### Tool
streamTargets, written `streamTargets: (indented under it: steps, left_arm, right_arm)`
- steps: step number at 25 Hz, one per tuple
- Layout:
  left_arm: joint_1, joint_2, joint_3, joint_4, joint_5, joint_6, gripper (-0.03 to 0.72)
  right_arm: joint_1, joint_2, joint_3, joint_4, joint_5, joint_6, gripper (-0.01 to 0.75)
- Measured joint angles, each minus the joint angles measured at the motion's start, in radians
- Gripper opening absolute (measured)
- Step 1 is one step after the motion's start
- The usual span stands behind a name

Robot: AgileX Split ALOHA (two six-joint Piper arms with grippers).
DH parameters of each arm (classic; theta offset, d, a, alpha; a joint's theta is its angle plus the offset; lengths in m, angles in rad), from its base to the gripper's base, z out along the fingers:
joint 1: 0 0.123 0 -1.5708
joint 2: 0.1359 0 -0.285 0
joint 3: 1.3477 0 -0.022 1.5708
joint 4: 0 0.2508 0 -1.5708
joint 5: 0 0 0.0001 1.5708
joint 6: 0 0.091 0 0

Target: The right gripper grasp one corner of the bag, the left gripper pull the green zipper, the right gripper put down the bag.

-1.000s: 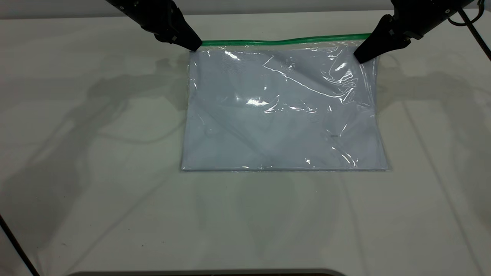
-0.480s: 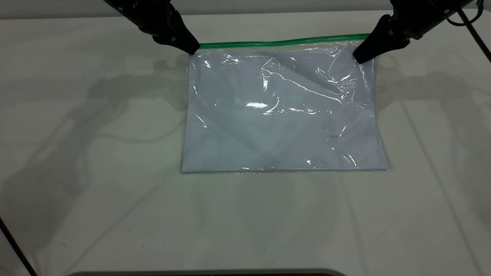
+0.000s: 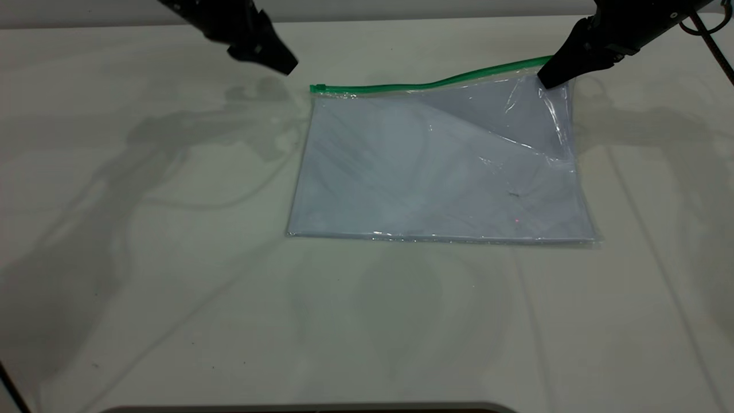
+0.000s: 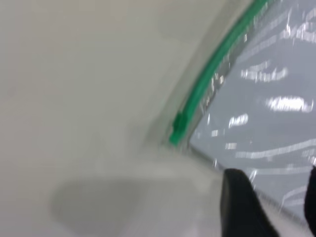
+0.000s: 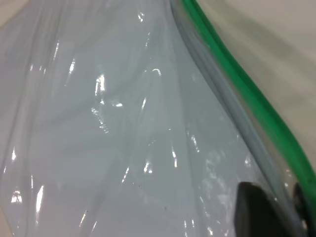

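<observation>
The bag (image 3: pixel 436 166) lies flat on the white table, white sheets showing through. Its green zipper (image 3: pixel 424 86) runs along the far edge, with the slider tab (image 3: pixel 317 88) at the left end. My right gripper (image 3: pixel 545 80) is opening at the far right corner of the bag (image 3: pixel 555 87), which is still slightly raised; in the right wrist view the green strip (image 5: pixel 247 94) runs between its fingertips (image 5: pixel 256 207). My left gripper (image 3: pixel 287 66) is open and hangs left of and apart from the slider. The left wrist view shows the slider (image 4: pixel 178 129) beyond its finger (image 4: pixel 237 197).
The white table (image 3: pixel 172 258) stretches wide to the left of the bag and in front of it. A black cable (image 3: pixel 711 46) runs down at the far right behind the right arm.
The left gripper has let go of the zipper's left end and pulled back. The bag has slid right, and its left end has dropped to the table. The right gripper is letting go of the corner.
</observation>
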Motion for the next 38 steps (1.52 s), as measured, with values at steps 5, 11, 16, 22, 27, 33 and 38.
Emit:
streamTargets:
  steps: [5, 11, 16, 22, 27, 33, 38]
  left_arm:
    - [-0.023, -0.074, 0.0, -0.084, -0.001, 0.0, 0.474]
    - [-0.065, -0.189, 0.0, -0.105, 0.022, -0.005, 0.477]
    - [-0.082, -0.264, 0.0, -0.105, 0.093, -0.049, 0.477]
    - [-0.088, -0.385, 0.001, -0.06, 0.186, -0.162, 0.477]
    - [-0.088, -0.549, 0.001, 0.136, 0.268, -0.373, 0.477]
    - [-0.088, -0.753, 0.001, 0.429, 0.418, -0.733, 0.468]
    - [-0.088, -0.89, 0.001, 0.612, 0.531, -0.925, 0.44]
  right_arm:
    - [0.0, 0.0, 0.0, -0.002, -0.007, 0.008, 0.514]
    - [0.021, -0.055, 0.0, -0.171, -0.085, 0.105, 0.565]
    - [0.029, -0.166, 0.0, -0.316, -0.087, 0.25, 0.555]
    - [0.078, -0.33, 0.001, -0.35, 0.053, 0.376, 0.511]
    - [0.135, -0.517, 0.001, -0.452, 0.195, 0.555, 0.463]
    - [0.203, -0.768, 0.001, -0.588, 0.371, 0.8, 0.452]
    - [0.213, -0.936, 0.012, -0.706, 0.384, 1.047, 0.451]
